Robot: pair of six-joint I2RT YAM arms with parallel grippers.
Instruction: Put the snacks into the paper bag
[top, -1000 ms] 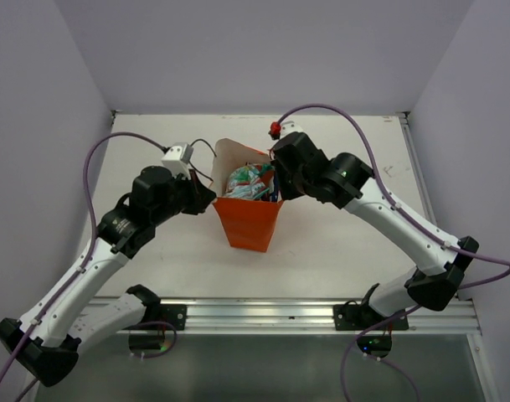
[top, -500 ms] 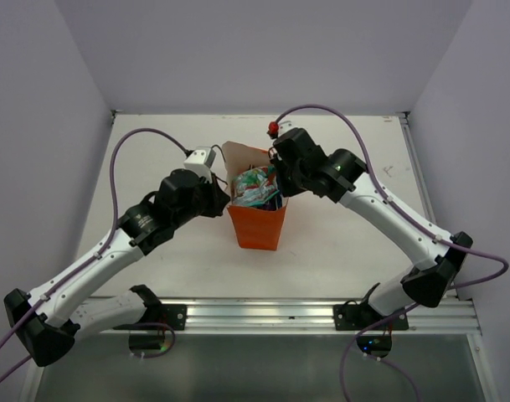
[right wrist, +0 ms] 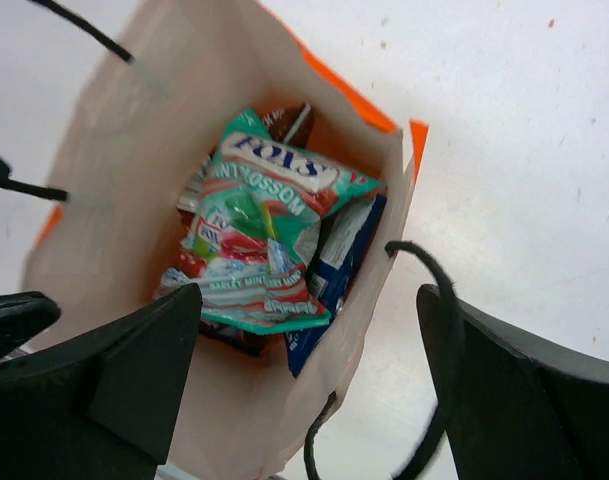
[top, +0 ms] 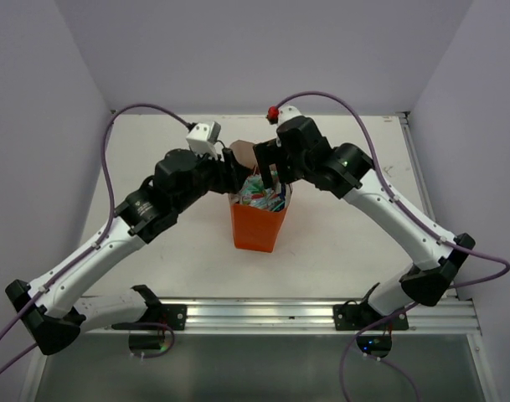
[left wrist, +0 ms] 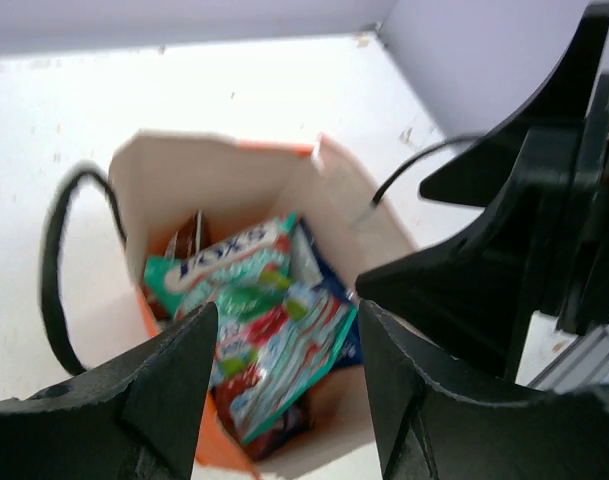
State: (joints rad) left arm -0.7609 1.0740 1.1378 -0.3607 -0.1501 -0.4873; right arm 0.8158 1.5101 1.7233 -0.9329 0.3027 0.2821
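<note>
The orange paper bag (top: 256, 230) stands upright mid-table, its mouth facing up. Inside lies the green-white-pink sweets packet (right wrist: 262, 240) on top of the dark blue bag (right wrist: 340, 268); a dark packet edge (right wrist: 287, 121) shows behind them. In the left wrist view the sweets packet (left wrist: 259, 320) fills the pale inside of the paper bag (left wrist: 209, 180). My left gripper (left wrist: 284, 385) hangs open over the bag's left rim with nothing in it. My right gripper (right wrist: 309, 390) is open over the right rim, and a black cord handle (right wrist: 436, 300) loops beside its right finger. The other snacks are hidden.
Both arms meet over the bag, left gripper (top: 234, 177) and right gripper (top: 274, 173) close together; the right arm's black parts (left wrist: 529, 240) fill the left wrist view's right side. White table (top: 363, 251) around the bag, walls on three sides, a metal rail (top: 263, 314) at the near edge.
Both grippers went from shut to open. The left arm swung right and up toward the bag's mouth. The bag shifted slightly right and stands straighter.
</note>
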